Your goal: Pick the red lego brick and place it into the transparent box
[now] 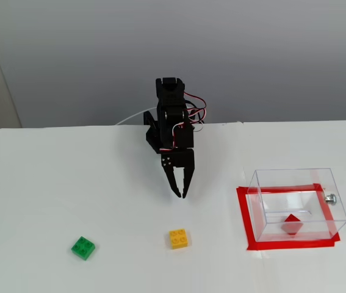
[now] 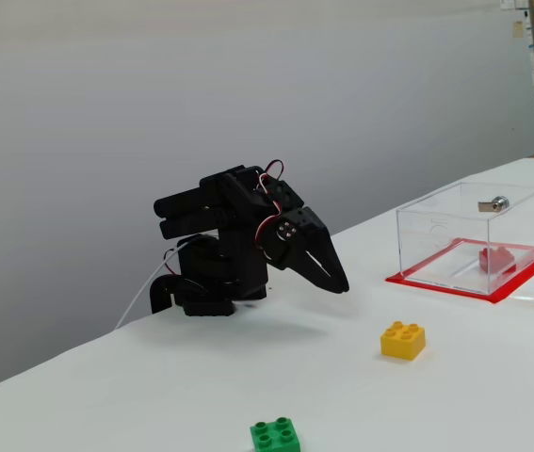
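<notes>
The red lego brick [image 1: 291,224] lies tilted on the floor of the transparent box [image 1: 264,180], apart from any finger; in the side-on fixed view the brick [image 2: 495,259] shows through the clear walls of the box [image 2: 436,235]. My gripper [image 1: 181,194] hangs above the table to the left of the box, pointing down and forward. Its jaws stand together with only a thin slit between them and hold nothing. Seen from the side, the gripper [image 2: 339,285] hovers over the table behind the yellow brick.
A yellow brick [image 1: 179,238] lies below the gripper and a green brick [image 1: 83,247] further left. Red tape [image 1: 243,220] outlines the box, which has a silver knob [image 1: 330,197]. The arm's base [image 2: 212,282] stands at the table's far edge.
</notes>
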Motion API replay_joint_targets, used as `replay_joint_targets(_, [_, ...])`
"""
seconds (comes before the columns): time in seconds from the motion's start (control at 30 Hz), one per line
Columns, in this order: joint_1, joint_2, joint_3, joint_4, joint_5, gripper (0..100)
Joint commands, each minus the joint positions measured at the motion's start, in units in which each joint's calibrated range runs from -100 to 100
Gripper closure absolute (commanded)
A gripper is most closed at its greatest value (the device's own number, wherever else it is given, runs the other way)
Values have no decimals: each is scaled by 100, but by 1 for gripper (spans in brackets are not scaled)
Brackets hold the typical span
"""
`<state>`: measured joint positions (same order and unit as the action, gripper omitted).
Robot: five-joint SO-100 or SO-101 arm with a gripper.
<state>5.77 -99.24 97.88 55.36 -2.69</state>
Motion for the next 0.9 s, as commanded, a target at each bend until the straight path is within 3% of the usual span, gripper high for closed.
replay_joint_targets(0.0, [40, -51, -159, 557, -191, 98])
replay_joint_targets(0.13, [40, -51, -358, 1209, -384, 98])
replay_joint_targets(0.87, [33, -51, -385, 1253, -384, 98])
